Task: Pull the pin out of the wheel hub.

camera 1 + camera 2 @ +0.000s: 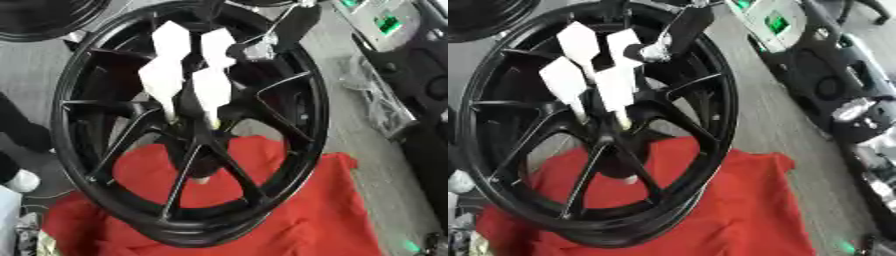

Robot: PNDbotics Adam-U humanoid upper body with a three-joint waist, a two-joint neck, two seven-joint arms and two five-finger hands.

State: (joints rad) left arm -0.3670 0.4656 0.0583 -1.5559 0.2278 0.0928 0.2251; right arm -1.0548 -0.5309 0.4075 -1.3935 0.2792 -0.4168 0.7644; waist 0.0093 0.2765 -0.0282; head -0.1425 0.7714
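Wheel hub [188,127] lies flat on red cloth [306,210]; our robot hand [188,75] reaches in, fingers straight, spread narrowly.

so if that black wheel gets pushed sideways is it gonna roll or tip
The black wheel lies flat on the red cloth, so a sideways push would probably slide it rather than roll or tip it. It looks stable, which may make tipping harder. The soft cloth bunched under the rim would likely damp sliding. Its thick rim and many spokes suggest it is stiff and fairly heavy.
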